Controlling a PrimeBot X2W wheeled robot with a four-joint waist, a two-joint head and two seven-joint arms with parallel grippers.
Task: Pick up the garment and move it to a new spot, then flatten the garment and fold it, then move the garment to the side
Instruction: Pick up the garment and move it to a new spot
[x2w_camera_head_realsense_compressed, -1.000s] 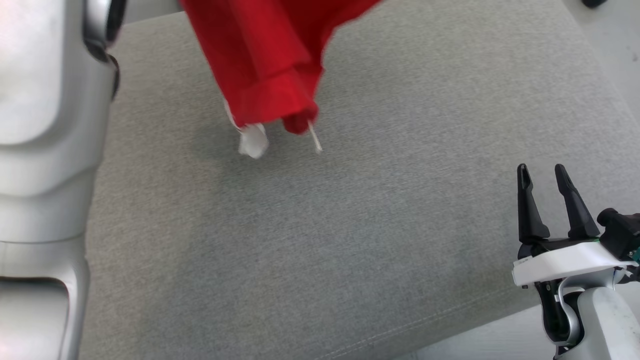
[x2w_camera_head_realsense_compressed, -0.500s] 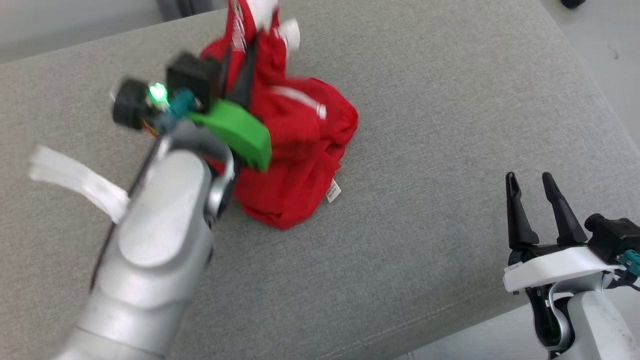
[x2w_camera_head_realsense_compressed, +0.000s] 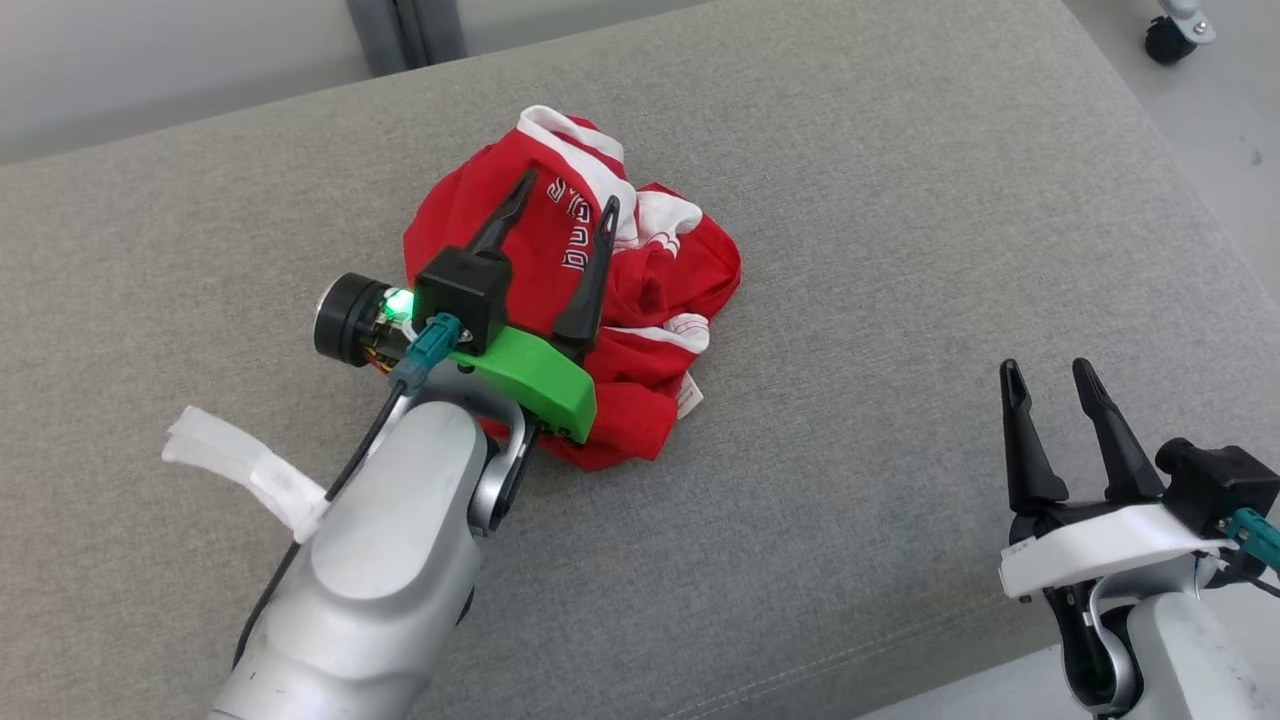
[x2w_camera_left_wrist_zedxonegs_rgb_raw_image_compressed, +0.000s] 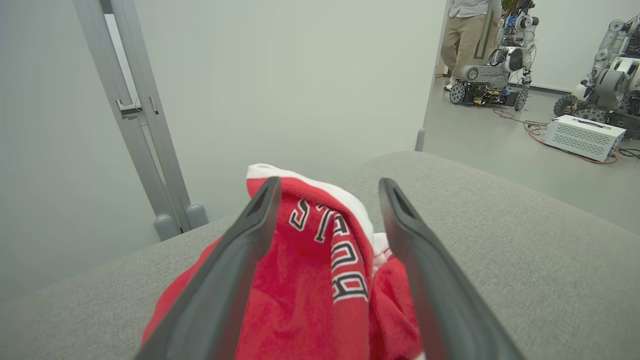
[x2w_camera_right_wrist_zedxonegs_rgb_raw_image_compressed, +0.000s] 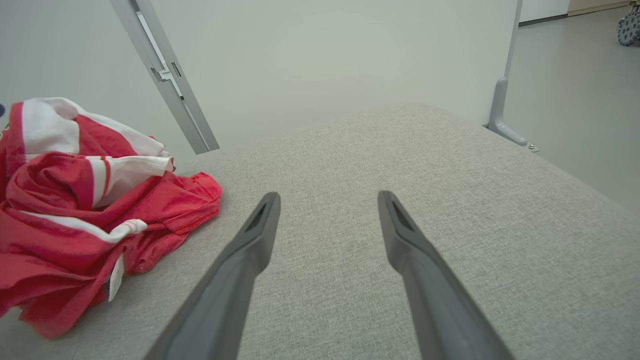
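Since the crumpled red-and-white fabric jersey (x2w_camera_head_realsense_compressed: 660, 290) sits heaped at the wide-open left hand (x2w_camera_head_realsense_compressed: 570, 190), flattening's probably next: find an edge.

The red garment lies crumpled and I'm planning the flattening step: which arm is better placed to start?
Probably left. The left gripper is open directly over the red garment, fingers straddling its crumpled top. The right gripper, also open, stands apart over bare grey cushion.
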